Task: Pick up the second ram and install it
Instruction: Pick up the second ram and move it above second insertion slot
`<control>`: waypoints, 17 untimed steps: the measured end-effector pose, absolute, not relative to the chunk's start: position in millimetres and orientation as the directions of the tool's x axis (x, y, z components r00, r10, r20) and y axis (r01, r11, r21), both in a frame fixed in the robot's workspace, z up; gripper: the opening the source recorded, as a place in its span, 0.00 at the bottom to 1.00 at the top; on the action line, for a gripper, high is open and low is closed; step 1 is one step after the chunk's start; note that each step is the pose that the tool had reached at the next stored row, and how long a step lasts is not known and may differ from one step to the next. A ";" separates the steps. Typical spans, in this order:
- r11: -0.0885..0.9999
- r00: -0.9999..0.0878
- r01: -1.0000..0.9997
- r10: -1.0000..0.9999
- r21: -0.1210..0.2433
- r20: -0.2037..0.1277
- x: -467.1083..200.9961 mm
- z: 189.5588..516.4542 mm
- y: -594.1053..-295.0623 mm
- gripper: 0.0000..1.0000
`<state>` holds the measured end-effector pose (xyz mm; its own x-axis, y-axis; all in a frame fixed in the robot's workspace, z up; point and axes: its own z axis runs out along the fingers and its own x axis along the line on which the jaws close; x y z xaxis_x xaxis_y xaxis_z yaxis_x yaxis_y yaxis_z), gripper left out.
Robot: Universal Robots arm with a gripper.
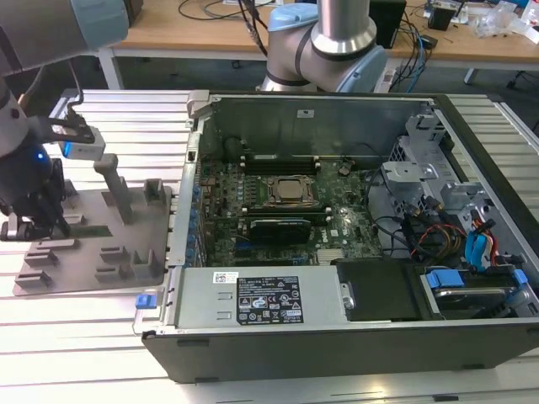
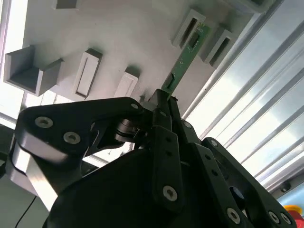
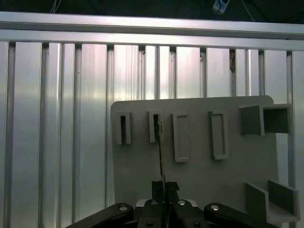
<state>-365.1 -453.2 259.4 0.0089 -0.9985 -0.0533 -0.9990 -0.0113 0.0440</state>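
The second ram is a thin green stick, seen edge-on as a dark line in the first wrist view. My gripper is shut on its near end. Its far end reaches a narrow slot block on the grey holder plate; whether it still sits in the slot I cannot tell. In the exterior view the gripper hangs low over the holder plate at the exterior view's left, well apart from the open computer case and its motherboard.
Upright grey posts and holder blocks stand on the plate beside the gripper. The case's metal wall rises between plate and motherboard. Cables and drive bays crowd the case's far side. The ribbed aluminium table surrounds everything.
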 end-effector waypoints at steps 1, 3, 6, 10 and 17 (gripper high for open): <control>-0.011 0.009 -0.999 -0.999 0.044 -0.053 -365.1 262.4 -453.2 0.14; -0.011 0.009 -0.999 -0.999 0.044 -0.053 -365.1 269.7 -453.2 0.14; -0.011 0.009 -0.999 -0.999 0.044 -0.053 -365.1 283.0 -453.2 0.14; -0.011 0.009 -0.999 -0.999 0.044 -0.053 -365.1 300.9 -453.2 0.14; -0.011 0.009 -0.999 -0.999 0.044 -0.053 -365.1 343.0 -453.2 0.14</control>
